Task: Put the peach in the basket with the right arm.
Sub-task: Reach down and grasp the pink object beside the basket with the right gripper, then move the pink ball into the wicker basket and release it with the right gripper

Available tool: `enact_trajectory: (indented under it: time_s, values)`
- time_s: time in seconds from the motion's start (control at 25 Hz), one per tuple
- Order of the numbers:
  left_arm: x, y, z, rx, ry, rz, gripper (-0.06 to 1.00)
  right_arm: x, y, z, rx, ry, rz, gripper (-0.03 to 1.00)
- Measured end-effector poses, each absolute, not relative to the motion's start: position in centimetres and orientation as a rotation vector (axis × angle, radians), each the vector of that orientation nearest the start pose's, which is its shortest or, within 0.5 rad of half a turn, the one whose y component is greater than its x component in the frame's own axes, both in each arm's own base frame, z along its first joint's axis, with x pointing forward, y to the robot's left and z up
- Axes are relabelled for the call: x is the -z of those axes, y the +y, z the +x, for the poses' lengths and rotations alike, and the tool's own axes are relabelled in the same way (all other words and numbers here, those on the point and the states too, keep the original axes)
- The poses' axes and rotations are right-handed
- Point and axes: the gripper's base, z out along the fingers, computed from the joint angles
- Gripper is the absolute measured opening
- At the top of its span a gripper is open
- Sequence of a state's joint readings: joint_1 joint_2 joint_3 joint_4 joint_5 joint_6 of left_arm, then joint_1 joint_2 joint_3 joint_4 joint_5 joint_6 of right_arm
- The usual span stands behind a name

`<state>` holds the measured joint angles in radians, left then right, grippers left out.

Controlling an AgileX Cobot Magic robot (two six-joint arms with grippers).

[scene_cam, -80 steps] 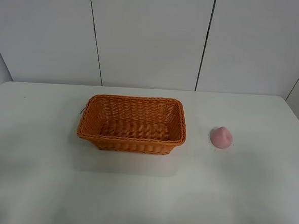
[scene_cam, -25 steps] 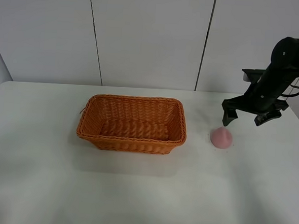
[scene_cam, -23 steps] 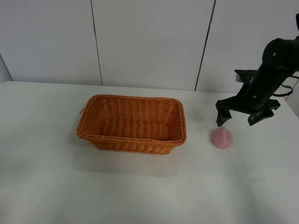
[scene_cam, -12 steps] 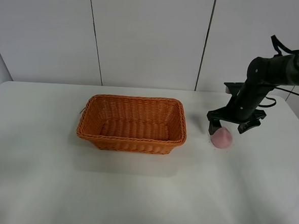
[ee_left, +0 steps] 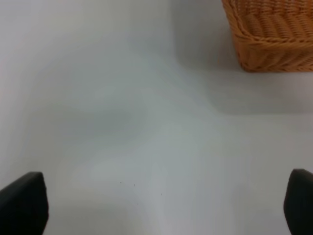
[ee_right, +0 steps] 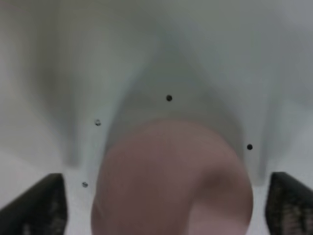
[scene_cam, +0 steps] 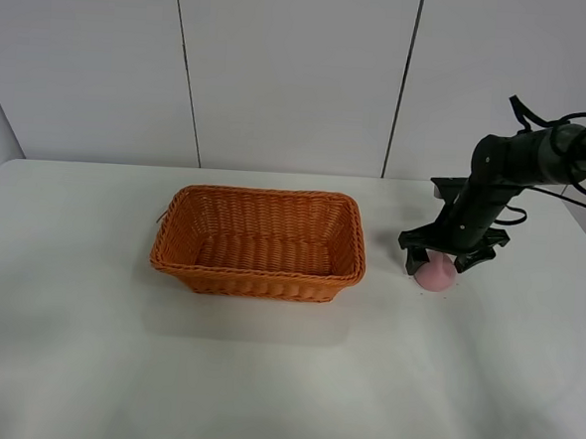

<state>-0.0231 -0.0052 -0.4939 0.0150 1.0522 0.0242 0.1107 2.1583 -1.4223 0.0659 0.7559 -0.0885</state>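
The pink peach rests on the white table, to the right of the orange wicker basket. My right gripper is down over the peach, open, with one finger on each side of it. In the right wrist view the peach fills the space between the two dark fingertips, which are spread wide; contact is not visible. The left wrist view shows only the two tips of the open left gripper above bare table, with a corner of the basket ahead. The left arm is out of the exterior view.
The white table runs up to a pale panelled wall at the back. Small dark specks dot the table around the peach. The black right arm with its cables reaches in from the right edge.
The right arm came in from the right, swung left and lowered until its open gripper straddles the peach. Peach and basket have not moved.
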Motion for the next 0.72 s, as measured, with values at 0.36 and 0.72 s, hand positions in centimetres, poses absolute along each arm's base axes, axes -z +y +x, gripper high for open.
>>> enact_trajectory:
  time_s: [0.36, 0.72]
  values:
    - [-27.6, 0.1, -0.5, -0.019, 2.036, 0.048, 0.99, -11.9, 5.0, 41.4, -0.074, 2.959, -0.233, 0.00]
    - [-27.6, 0.1, -0.5, -0.020, 2.036, 0.048, 0.99, -18.9, 5.0, 42.5, -0.057, 2.917, -0.263, 0.00]
